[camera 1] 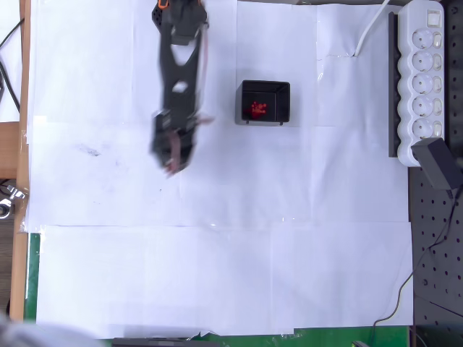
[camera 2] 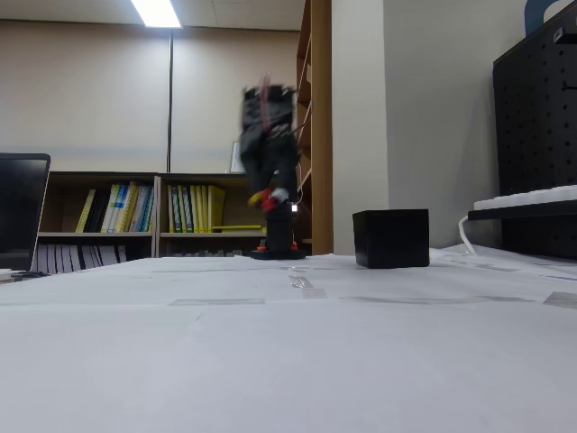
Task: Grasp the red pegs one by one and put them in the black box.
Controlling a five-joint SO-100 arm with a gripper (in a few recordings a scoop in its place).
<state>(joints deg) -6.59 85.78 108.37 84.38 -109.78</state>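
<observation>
White paper sheets (camera 2: 288,361) fill the foreground of the fixed view, taped over the table. On them stands the black box (camera 1: 265,103), and the overhead view looks straight into it: a cluster of red pegs (camera 1: 257,109) lies on its floor, too bunched to count. No loose peg shows on the paper in either view, so the task looks finished or close to it. From the side, the box (camera 2: 390,238) shows just a closed wall with its contents hidden. The gripper (camera 1: 173,160) hangs to the left of the box, well apart from it in the overhead view; motion blur makes it impossible to tell how its fingers stand. A white power strip (camera 1: 422,79) lies at the right edge.
</observation>
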